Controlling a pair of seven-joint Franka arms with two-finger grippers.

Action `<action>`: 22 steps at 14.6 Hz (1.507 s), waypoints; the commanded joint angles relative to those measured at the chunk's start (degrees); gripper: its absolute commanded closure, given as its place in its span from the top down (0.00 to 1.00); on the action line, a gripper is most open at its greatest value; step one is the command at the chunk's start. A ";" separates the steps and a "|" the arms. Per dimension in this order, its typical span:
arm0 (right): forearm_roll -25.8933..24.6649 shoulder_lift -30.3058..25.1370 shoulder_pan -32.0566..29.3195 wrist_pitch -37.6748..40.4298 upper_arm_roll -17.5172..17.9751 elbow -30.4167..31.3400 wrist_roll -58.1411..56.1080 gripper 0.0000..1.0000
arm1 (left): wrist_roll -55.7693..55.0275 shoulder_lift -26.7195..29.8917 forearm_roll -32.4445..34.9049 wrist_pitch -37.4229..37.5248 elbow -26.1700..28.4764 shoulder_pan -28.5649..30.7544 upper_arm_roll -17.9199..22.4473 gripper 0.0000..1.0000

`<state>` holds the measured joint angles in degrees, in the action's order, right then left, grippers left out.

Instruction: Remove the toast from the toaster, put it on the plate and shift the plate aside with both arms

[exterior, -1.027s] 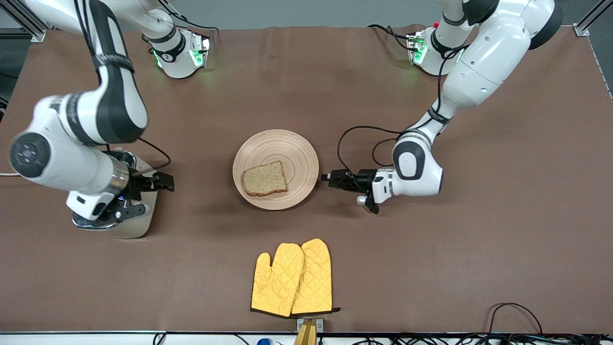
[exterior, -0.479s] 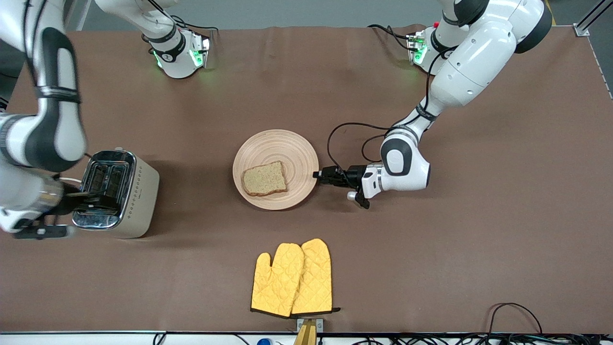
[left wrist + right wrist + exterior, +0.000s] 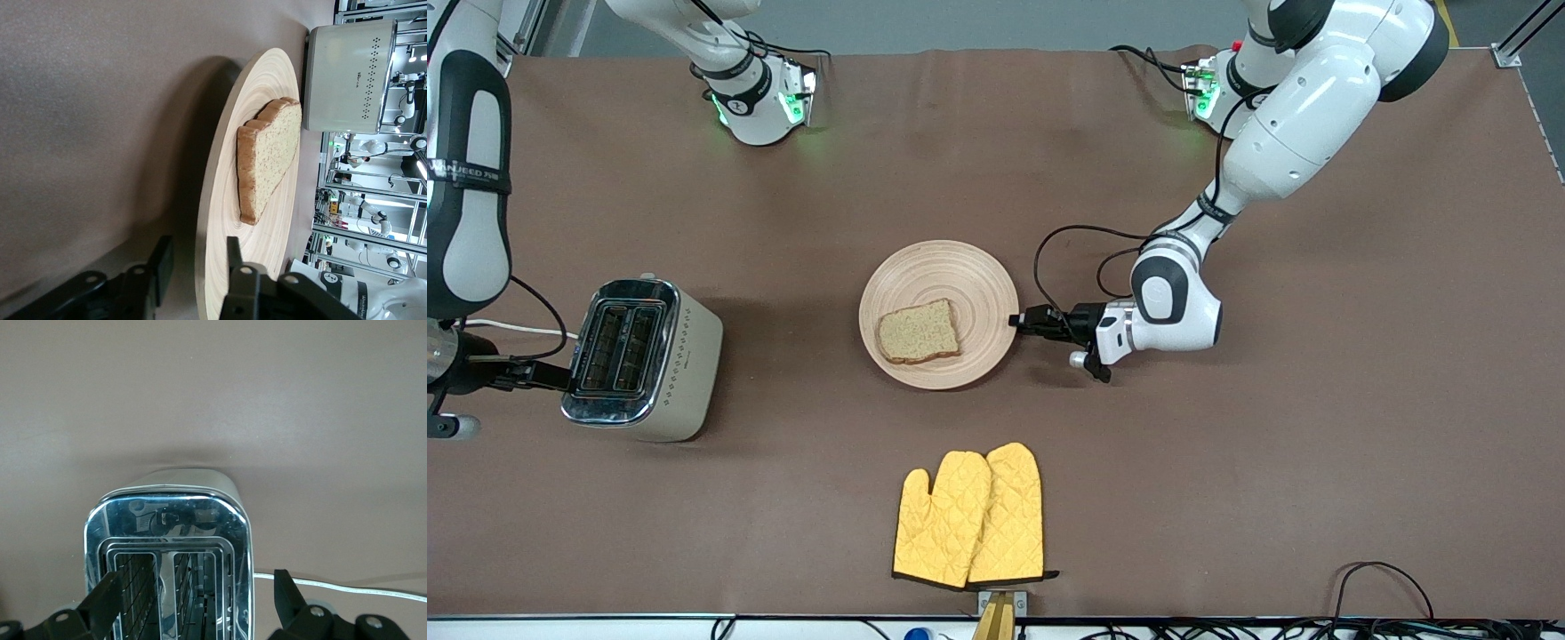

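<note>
While your left gripper (image 3: 195, 280) straddles the plate (image 3: 978, 276) rim with jaws narrowing but unclamped and your right gripper (image 3: 193, 603) hangs wide by the toaster (image 3: 645, 358), lifting early could slide the toast (image 3: 918, 332) off.

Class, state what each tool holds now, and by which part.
Nothing is gripped yet. The left tool straddles the plate rim toward the left arm's end, with a gap beside one finger. The right tool, open beside the toaster, holds nothing.
</note>
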<state>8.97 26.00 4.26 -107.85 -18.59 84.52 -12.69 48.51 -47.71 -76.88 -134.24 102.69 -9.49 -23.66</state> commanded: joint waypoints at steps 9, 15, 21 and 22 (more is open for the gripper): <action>-0.80 -2.44 -4.26 2.90 0.57 0.82 -2.16 1.00 | 1.50 0.51 -1.43 -0.50 1.11 -0.35 -0.33 0.25; -2.20 -12.88 -1.36 11.68 0.66 1.17 -1.81 1.00 | 1.41 1.13 -1.43 -0.32 0.94 -0.27 -0.34 0.01; -7.65 -21.33 4.70 17.48 0.92 1.87 6.68 1.00 | -1.12 4.19 -1.17 -0.32 -0.47 2.88 -0.25 0.00; -7.74 -22.65 5.93 19.15 0.92 1.87 10.02 1.00 | -3.05 5.33 -0.64 -0.32 -0.64 3.59 -0.16 0.00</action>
<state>3.39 7.13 7.40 -90.13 -17.88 83.75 -8.91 47.96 -46.45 -76.88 -135.42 101.44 -7.95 -23.55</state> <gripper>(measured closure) 0.000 0.912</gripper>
